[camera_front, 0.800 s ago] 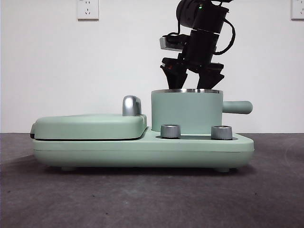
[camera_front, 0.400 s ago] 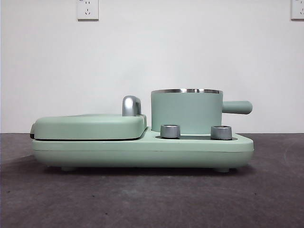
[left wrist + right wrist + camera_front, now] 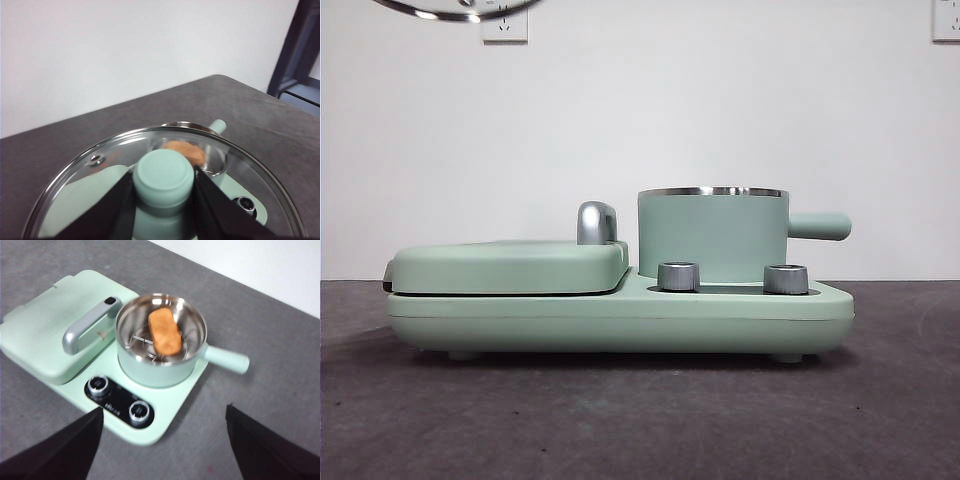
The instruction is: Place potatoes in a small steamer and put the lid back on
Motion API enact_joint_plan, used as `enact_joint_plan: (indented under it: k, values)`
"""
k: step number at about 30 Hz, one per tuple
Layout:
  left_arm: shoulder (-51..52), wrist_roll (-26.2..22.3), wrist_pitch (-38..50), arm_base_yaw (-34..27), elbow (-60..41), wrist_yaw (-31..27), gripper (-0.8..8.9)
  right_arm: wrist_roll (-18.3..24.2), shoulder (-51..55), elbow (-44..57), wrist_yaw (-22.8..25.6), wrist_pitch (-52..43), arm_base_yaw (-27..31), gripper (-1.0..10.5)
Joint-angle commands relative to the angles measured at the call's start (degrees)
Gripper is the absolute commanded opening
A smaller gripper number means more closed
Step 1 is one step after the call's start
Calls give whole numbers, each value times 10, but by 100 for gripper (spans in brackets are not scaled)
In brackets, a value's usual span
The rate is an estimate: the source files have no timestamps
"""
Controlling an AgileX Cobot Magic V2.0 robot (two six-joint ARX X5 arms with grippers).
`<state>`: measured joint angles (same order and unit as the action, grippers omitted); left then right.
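Note:
The orange-brown potato (image 3: 164, 331) lies inside the mint-green steamer pot (image 3: 150, 372), which stands open on its base. In the front view the pot (image 3: 713, 235) shows no lid and the potato is hidden behind its wall. My left gripper (image 3: 163, 176) is shut on the mint knob of the glass lid (image 3: 245, 172) and holds it high above the table. The lid's steel rim (image 3: 455, 10) shows at the front view's top left edge. Through the glass I see the potato (image 3: 186, 150) below. My right gripper (image 3: 164, 412) is open and empty, high above the appliance.
The flat mint griddle cover (image 3: 510, 265) with a chrome handle (image 3: 597, 222) sits beside the pot. Two steel knobs (image 3: 679, 276) (image 3: 786, 279) are on the base's front. The pot's side handle (image 3: 820, 226) sticks out to the right. Dark grey tabletop (image 3: 640, 420) surrounds the appliance.
The arm that stood over the pot a second ago has risen out of the front view. The lid's rim has come into that view's top left corner.

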<state>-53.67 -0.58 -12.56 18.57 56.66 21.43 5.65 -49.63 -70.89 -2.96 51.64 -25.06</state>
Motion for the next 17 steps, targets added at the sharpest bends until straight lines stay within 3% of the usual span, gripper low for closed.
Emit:
enact_joint_plan:
  k: [1,10,17]
  values:
    - [-27,2,48,15,10,7,14,-30,38,27,1,-6,-3,376]
    - [-154,-3,153,68,33,7,14,-56,98,68,1,30,-3,376]
    - [-287,-79,157,102,129,7,14,-57,97,68,1,46,-3,376]
